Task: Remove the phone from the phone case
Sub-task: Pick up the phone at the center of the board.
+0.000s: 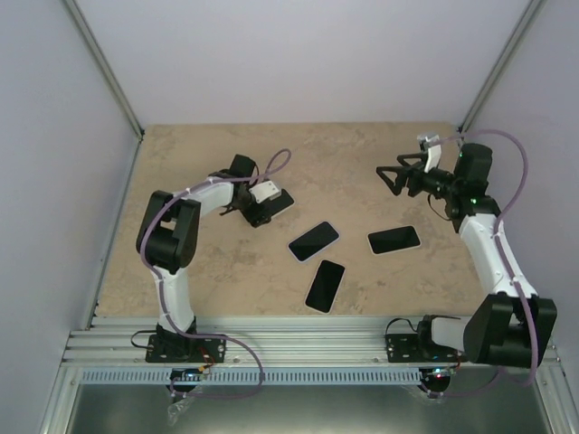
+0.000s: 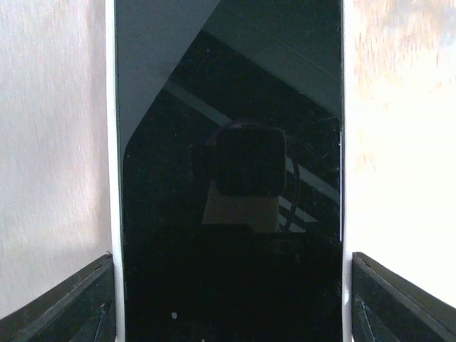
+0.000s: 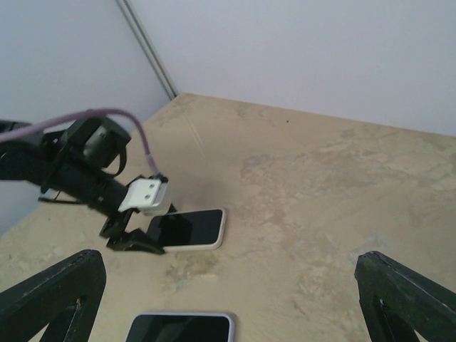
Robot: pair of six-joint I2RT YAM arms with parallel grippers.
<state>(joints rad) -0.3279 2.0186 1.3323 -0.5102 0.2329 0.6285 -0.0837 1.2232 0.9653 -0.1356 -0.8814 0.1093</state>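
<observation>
top external: the cased phone [image 1: 277, 201] lies flat on the counter [image 1: 181, 154], left of centre, with its long axis slanting up to the right. the left jaws [image 1: 256, 215] sit at its near-left end, low on the counter. the right jaws [image 1: 389, 177] hang raised over the far right, well apart from the phone and pointing toward it. three other handsets [image 1: 314, 240] lie nearer the middle, clear of both arms. the left arm is plainly the nearer.

left wrist: the cased phone [image 2: 228, 142] fills the frame, screen up, and its long axis runs straight away from the left jaws [image 2: 231, 260]. one finger [image 2: 71, 306] stands at each long edge of the white case rim [image 2: 111, 142], so the jaws are apart across the short width. whether they pinch the rim or only flank it cannot be told.

right wrist: the right jaws [image 3: 229, 258] are spread wide with nothing between them. the cased phone [image 3: 189, 229] lies ahead and to the left, its long axis crosswise to this view. the left jaws [image 3: 135, 239] are on its far-left end.

judgement: the coming move turns on the left jaws steadying the case across its width.
</observation>
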